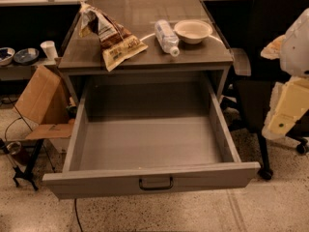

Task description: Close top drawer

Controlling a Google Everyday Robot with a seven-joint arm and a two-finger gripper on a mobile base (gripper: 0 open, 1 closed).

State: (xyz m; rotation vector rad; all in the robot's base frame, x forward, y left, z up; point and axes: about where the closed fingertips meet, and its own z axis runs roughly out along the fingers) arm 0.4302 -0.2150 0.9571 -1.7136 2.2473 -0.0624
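The top drawer [149,144] is a wide, deep grey drawer, pulled far out of the grey cabinet and empty inside. Its front panel [96,183] faces me, with a small dark bail handle [155,183] at its centre. My gripper [282,117], a white and cream part of the arm, hangs at the right edge of the camera view. It is to the right of the drawer's right side wall [223,124], above floor level and apart from the drawer.
On the cabinet top [145,57] lie a snack bag [111,37], a plastic bottle [166,36] on its side and a bowl [193,30]. A black office chair [270,57] stands right of the cabinet, behind my arm. A cardboard box [41,98] and cables are on the left.
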